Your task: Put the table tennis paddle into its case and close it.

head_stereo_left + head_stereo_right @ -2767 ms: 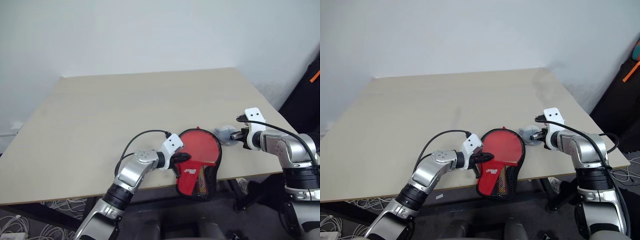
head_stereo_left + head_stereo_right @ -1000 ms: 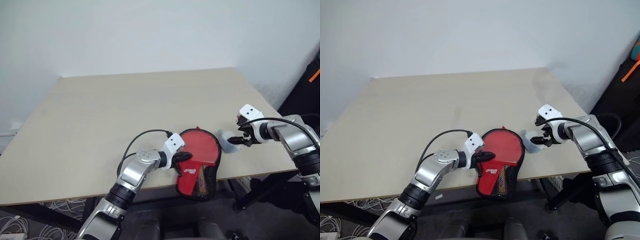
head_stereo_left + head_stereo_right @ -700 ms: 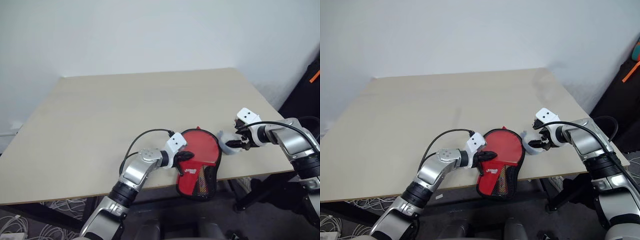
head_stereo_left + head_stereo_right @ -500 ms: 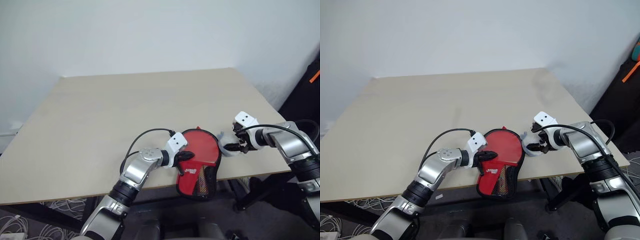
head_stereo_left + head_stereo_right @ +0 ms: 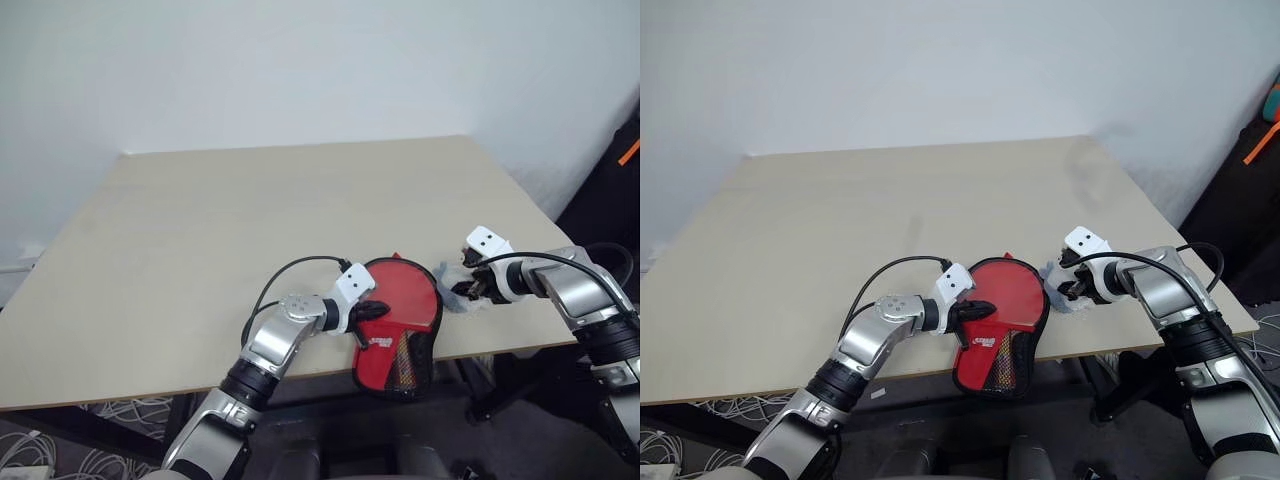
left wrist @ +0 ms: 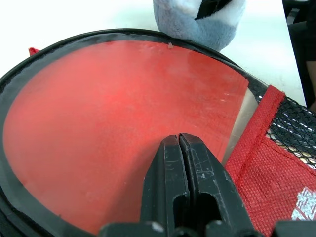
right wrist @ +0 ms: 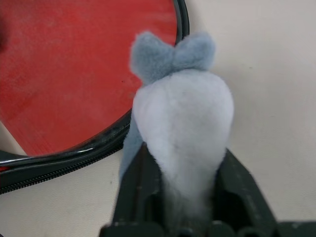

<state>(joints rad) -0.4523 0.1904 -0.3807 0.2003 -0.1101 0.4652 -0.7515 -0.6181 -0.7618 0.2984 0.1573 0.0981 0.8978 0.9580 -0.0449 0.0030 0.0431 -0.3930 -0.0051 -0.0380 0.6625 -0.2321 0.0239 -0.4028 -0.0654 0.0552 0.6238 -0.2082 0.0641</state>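
The case [image 5: 398,318] lies at the near table [image 5: 200,240] edge with the red paddle [image 6: 123,123] showing inside. The left gripper [image 5: 368,313] is clenched and presses on it. At 3 o'clock, the right gripper [image 7: 183,197] squeezes the fluffy blue-grey toy [image 7: 180,123]. I think it should lift the toy gently away, so the case does not slide.

case [image 5: 398,325] on table [image 5: 200,240] front edge, plush [image 5: 455,283] just right

Head stereo pair looking down over table [image 5: 200,250], wrist views close, sharing the case [image 6: 123,128]
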